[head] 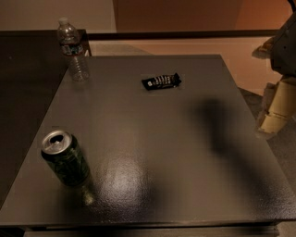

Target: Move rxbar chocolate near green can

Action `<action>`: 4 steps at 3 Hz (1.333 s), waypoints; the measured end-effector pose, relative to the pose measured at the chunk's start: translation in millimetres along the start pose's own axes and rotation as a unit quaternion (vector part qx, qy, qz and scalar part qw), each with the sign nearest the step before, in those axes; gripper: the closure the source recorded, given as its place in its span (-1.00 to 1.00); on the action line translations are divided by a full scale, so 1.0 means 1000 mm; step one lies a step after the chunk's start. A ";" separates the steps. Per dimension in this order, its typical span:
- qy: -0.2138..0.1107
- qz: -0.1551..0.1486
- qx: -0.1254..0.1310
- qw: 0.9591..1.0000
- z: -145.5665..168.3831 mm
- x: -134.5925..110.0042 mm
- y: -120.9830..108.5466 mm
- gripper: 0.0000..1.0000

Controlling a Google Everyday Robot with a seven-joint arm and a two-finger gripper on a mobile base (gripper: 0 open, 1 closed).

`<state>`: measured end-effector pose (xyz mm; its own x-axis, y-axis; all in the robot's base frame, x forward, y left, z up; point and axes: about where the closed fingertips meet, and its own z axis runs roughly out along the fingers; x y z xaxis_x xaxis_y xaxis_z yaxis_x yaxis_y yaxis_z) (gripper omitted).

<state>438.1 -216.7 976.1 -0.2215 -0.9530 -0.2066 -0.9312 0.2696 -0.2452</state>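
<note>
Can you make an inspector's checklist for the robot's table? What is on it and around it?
Surface: dark grey table, with a shiny patch near the front and a shadow on the right part.
Job's things: rxbar chocolate lies flat towards the far edge; green can stands upright near the front left corner. They are far apart.
Clutter: one clear water bottle, upright with its cap on, at the far left corner.
Grippers: the gripper is at the right edge of the view, off the table's right side and away from bar and can.
Cables: nothing seen.
Surroundings: a darker surface on the left, an orange-brown wall behind.
</note>
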 end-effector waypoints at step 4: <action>-0.097 0.044 0.013 0.994 0.080 -0.054 -0.095 -1.00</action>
<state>561.4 -179.8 934.9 -0.2393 -0.8816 -0.4069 -0.9024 0.3566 -0.2418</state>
